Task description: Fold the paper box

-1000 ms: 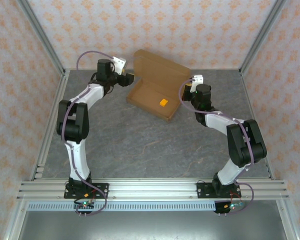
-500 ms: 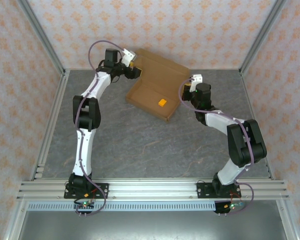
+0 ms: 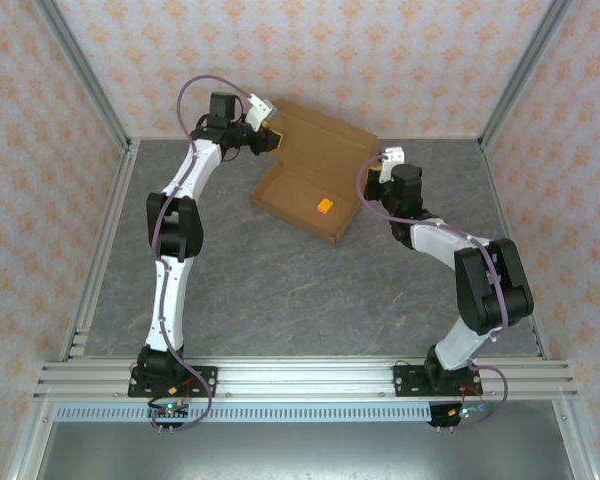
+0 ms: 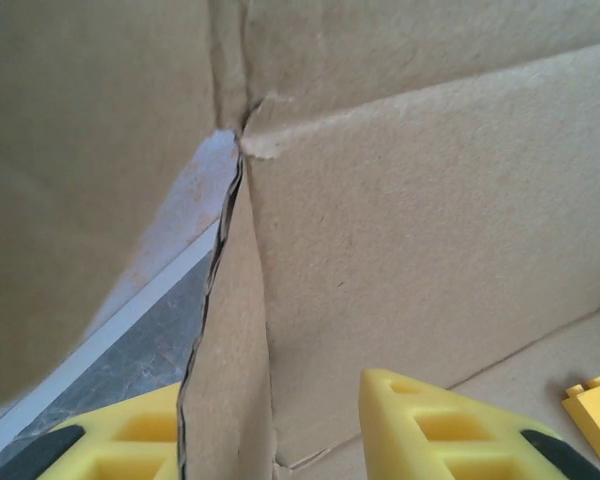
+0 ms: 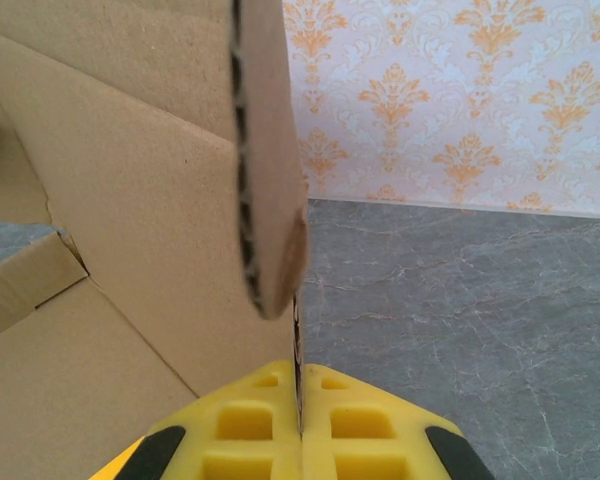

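The brown paper box lies at the back of the table with its lid standing up. My left gripper is at the box's back left corner. In the left wrist view it is open, its yellow fingers straddling the upright side flap, which rests against the left finger while the right one stands apart. My right gripper is at the box's right side. In the right wrist view it is shut on the thin right edge of the standing lid.
A small orange block lies on the box floor, also seen as a block at the lower right of the left wrist view. The grey table spreads in front of the box. Metal frame posts and patterned walls close in behind.
My left arm has swung right from beside the box to its back left corner, bringing its fingers around the side flap. The right arm has held still on the lid's right edge.
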`<move>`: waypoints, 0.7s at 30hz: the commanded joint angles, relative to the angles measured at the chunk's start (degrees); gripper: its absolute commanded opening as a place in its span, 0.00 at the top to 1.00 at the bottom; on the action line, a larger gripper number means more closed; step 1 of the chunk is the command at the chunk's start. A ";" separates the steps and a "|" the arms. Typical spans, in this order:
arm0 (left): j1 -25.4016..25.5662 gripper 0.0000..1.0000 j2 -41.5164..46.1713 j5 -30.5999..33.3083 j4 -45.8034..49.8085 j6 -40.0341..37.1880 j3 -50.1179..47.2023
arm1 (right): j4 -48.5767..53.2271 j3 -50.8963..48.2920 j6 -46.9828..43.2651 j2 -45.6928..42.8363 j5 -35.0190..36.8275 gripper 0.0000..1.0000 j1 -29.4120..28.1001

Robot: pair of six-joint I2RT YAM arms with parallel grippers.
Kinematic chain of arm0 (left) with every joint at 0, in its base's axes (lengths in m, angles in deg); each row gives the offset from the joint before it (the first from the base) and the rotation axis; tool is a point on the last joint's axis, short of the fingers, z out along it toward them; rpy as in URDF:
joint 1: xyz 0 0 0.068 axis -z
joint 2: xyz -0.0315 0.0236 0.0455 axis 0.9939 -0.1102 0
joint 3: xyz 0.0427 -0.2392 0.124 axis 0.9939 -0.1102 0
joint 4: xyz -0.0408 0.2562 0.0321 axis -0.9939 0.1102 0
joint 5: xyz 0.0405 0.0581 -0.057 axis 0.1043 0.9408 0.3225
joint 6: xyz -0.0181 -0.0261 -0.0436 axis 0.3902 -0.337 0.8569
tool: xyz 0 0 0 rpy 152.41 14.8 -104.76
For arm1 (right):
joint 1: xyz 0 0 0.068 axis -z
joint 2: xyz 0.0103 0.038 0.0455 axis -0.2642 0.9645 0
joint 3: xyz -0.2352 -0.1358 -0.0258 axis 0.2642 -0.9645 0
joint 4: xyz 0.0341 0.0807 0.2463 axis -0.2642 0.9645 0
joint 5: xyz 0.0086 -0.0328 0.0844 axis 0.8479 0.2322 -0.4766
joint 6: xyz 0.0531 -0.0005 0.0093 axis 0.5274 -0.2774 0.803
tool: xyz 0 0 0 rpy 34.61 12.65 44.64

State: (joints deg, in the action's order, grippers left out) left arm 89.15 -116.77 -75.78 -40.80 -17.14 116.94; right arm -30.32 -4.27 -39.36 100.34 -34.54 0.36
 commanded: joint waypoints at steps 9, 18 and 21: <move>-0.81 0.65 -0.94 0.65 15.79 -9.73 10.20 | 4.04 2.65 -2.96 -0.88 0.29 1.00 -0.06; -1.22 0.76 0.36 2.24 20.73 -12.11 10.80 | 3.77 3.29 -2.82 -0.61 0.94 1.00 -0.15; -1.27 0.84 0.51 3.44 20.28 -11.68 10.42 | 3.78 3.70 -2.43 -0.31 1.38 1.00 -0.18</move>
State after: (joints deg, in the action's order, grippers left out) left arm 88.17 -117.65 -73.96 -22.68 -28.30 125.78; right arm -27.37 -2.69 -40.84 100.34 -34.32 0.36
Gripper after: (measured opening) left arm 0.178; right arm 0.039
